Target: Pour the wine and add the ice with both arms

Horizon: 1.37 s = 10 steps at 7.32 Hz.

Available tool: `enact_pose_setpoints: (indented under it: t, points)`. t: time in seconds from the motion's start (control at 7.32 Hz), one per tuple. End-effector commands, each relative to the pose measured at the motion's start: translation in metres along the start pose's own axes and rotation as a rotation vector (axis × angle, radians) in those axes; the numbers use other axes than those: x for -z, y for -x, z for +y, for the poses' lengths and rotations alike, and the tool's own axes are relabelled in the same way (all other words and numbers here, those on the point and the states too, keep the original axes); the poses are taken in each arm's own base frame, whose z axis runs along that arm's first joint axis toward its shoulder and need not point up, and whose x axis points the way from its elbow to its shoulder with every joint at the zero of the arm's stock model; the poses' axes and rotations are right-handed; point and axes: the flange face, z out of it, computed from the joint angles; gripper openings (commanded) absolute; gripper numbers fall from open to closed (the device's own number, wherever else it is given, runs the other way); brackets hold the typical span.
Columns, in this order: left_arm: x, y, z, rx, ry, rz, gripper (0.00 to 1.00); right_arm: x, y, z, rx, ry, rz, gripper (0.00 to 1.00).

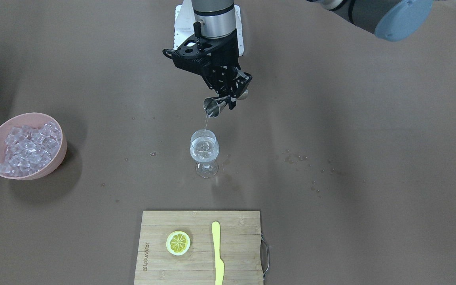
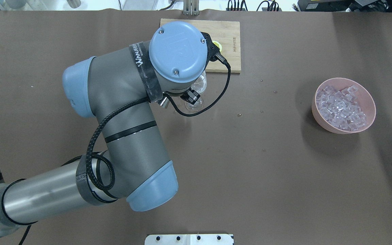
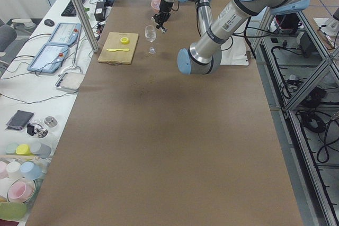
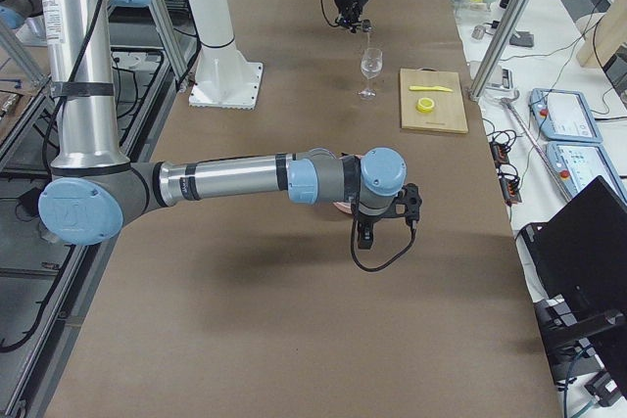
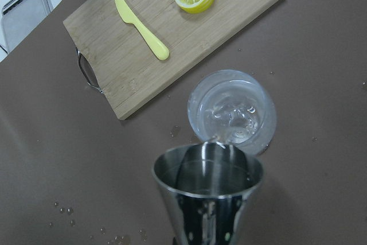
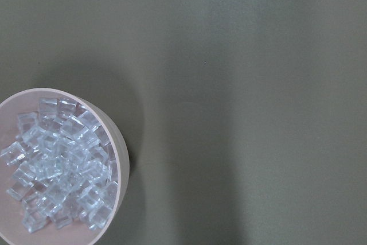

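Note:
My left gripper is shut on a steel jigger, tipped over a stemmed wine glass at the table's middle. A thin stream of clear wine runs from the jigger's lip into the glass, which is partly filled. The left wrist view shows the jigger just above the glass. The ice fills a pink bowl. The bowl sits below the right wrist camera. My right gripper hangs by the bowl; I cannot tell whether it is open or shut.
A wooden cutting board lies beyond the glass, with a lemon half and a yellow plastic knife on it. Small drops of liquid dot the brown table. The left arm's elbow spans the near left.

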Motion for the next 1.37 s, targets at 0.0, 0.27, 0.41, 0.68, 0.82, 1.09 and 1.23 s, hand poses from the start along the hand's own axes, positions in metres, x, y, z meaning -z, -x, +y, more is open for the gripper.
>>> enact_pose_setpoints:
  t: [0.0,0.27,0.41,0.68,0.82,1.09,1.23]
  points:
    - [-0.002,-0.004,-0.025,-0.028,0.064,-0.041,0.0,0.0,0.0,0.0,-0.004,0.0,0.0,1.0]
    - [0.011,-0.005,-0.046,-0.114,0.15,-0.082,0.0,0.0,-0.001,0.0,-0.005,0.0,0.002,1.0]
    - [0.01,-0.002,-0.049,-0.118,0.174,-0.097,0.0,0.0,-0.001,0.0,-0.005,0.0,0.002,1.0]
    - [-0.004,0.003,-0.057,-0.186,0.235,-0.119,0.0,0.001,0.001,-0.001,-0.003,-0.001,0.0,1.0]
    - [0.0,-0.001,-0.066,-0.216,0.276,-0.132,0.0,0.001,0.001,-0.001,-0.003,-0.001,0.0,1.0]
    - [0.005,-0.004,-0.08,-0.271,0.34,-0.151,0.0,0.001,0.001,-0.001,-0.003,-0.001,0.0,1.0]
    - [0.005,-0.003,-0.081,-0.272,0.341,-0.153,0.0,0.001,0.001,0.0,-0.003,-0.001,-0.002,1.0]
